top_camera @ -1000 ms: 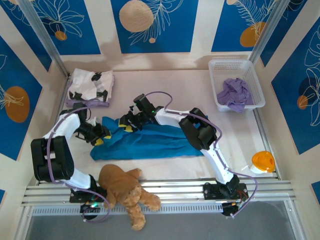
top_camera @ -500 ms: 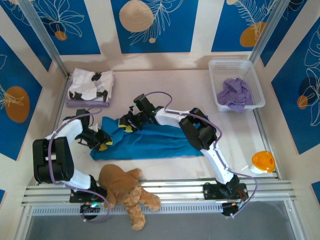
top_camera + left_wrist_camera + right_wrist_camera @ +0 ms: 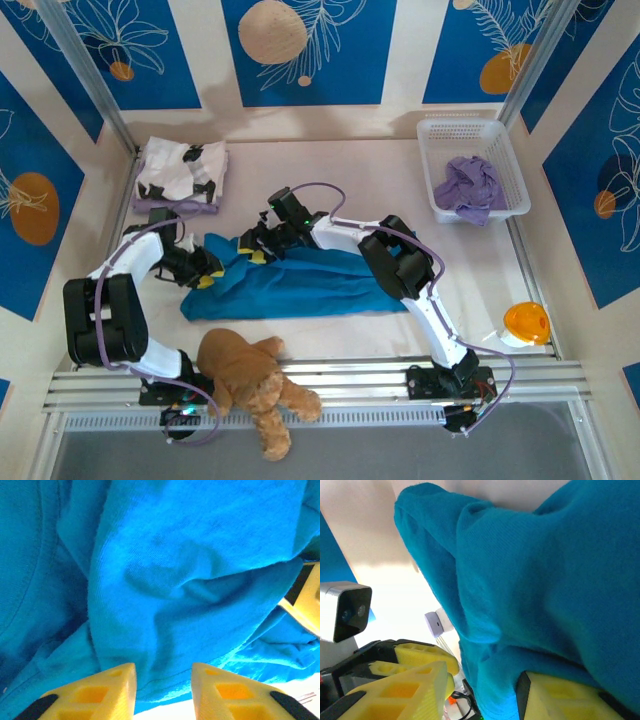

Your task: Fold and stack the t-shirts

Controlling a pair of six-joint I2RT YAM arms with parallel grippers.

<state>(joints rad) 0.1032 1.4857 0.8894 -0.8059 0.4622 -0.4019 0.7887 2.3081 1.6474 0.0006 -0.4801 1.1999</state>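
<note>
I see the big teal shirt [image 3: 290, 285] lying crumpled in the middle of the tabletop [image 3: 340, 180], a little below the center of the top picture. My left end effector [image 3: 203, 275] sits at the shirt's left edge. From my left wrist, my two yellow fingers [image 3: 112, 690] stand a little apart at the bottom of the picture, with the shirt's hem between them. I cannot tell if they pinch it.

My right end effector [image 3: 252, 245] is at the shirt's upper left corner, its fingers part open. From my right wrist, the teal cloth is bunched between my yellow fingers [image 3: 415, 690]. It lies behind the tip of the one on the right.

A white shirt with black blotches [image 3: 182, 170] lies folded in the upper left of the top picture. A lavender shirt [image 3: 468, 188] is piled in the white basket [image 3: 470, 128] in the upper right. A brown teddy bear [image 3: 250, 375] lies at the bottom, just beside my left arm's base.
</note>
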